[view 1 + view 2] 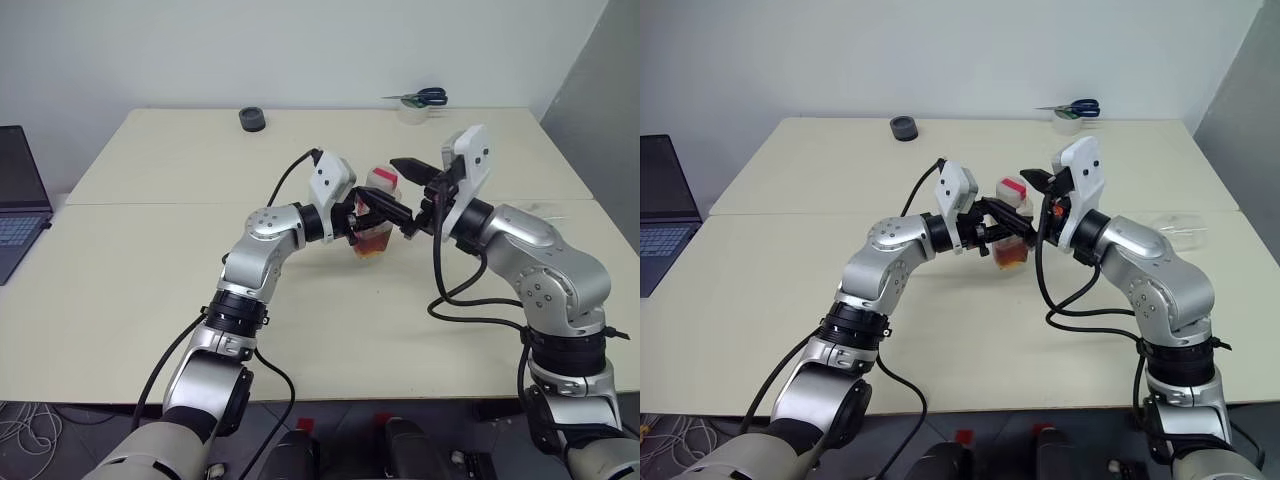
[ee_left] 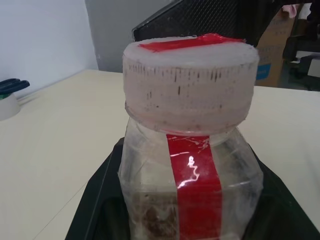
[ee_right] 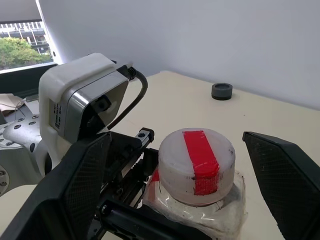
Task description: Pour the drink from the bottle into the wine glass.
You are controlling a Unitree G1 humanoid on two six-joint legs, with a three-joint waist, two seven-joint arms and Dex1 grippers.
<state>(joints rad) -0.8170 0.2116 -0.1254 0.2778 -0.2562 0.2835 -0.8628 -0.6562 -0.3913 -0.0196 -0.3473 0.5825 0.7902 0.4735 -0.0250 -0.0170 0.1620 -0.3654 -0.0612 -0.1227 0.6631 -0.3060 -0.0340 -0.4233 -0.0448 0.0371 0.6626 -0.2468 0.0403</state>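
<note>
Left gripper [image 1: 385, 215] clamped on small clear squarish bottle [image 1: 377, 228], white red-striped cap [image 3: 196, 165] on. Right gripper [image 3: 190, 175] spread around cap. Risk: off-centre pinch slips, twists bottle loose, reddish-amber drink [image 1: 372, 244] spills on cream bench [image 1: 150, 270].

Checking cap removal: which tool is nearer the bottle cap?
Right. The right tool stands open astride the cap; the left tool clamps the bottle lower down.

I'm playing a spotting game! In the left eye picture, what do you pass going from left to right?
Laptop → black roll → left gripper holding the bottle → right gripper → scissors.
</note>
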